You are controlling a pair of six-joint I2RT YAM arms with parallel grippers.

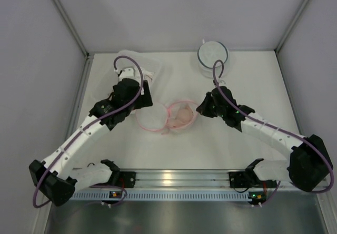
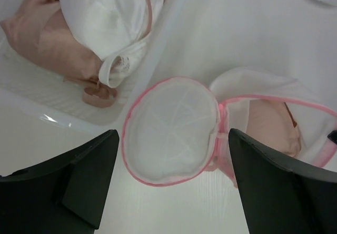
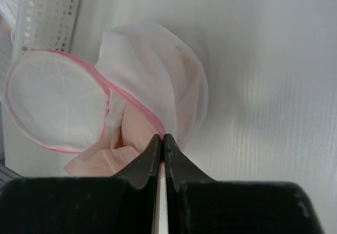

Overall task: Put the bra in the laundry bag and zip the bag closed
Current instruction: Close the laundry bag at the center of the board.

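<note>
The right gripper [image 3: 162, 139] has its fingers pinched together on the pink rim of the laundry bag [image 3: 158, 71]. The left gripper [image 2: 171, 139] hangs with its fingers wide apart, holding nothing. The bag's round lid [image 2: 174, 113] lies open between them. Beyond its left finger sits a clear tub [image 2: 31, 84] of clothes. The peach bra [image 3: 131, 131] lies bunched inside the bag, just left of the right fingertips, with a fold poking out at the opening.

1. A clear plastic bin [image 1: 150, 63] stands at the far left of the white table [image 1: 253, 76].
2. Peach garment [image 2: 47, 42] and white garment [image 2: 105, 13] lie inside it.
3. A round white mesh pouch [image 1: 212, 55] sits at the far edge.
</note>
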